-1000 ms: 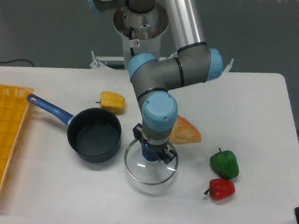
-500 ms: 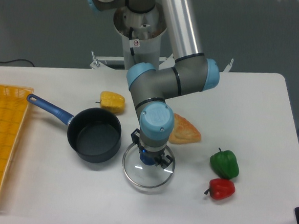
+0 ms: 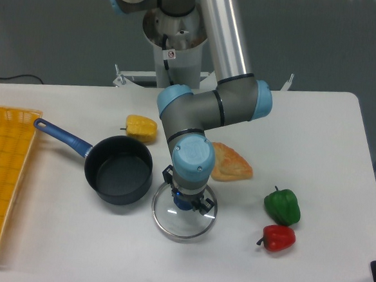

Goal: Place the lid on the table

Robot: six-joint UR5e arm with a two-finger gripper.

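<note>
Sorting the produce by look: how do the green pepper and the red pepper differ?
The green pepper is larger than the red pepper. It sits farther back on the table, with the red one nearer the front edge. Their colours differ, green against red. Both lie to the right of the lid, close together.

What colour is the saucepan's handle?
Blue: the saucepan's handle shows clearly in the fixed camera view.

Arm bent steeply downward, hand (image 3: 185, 203) pointing straight down.
</note>
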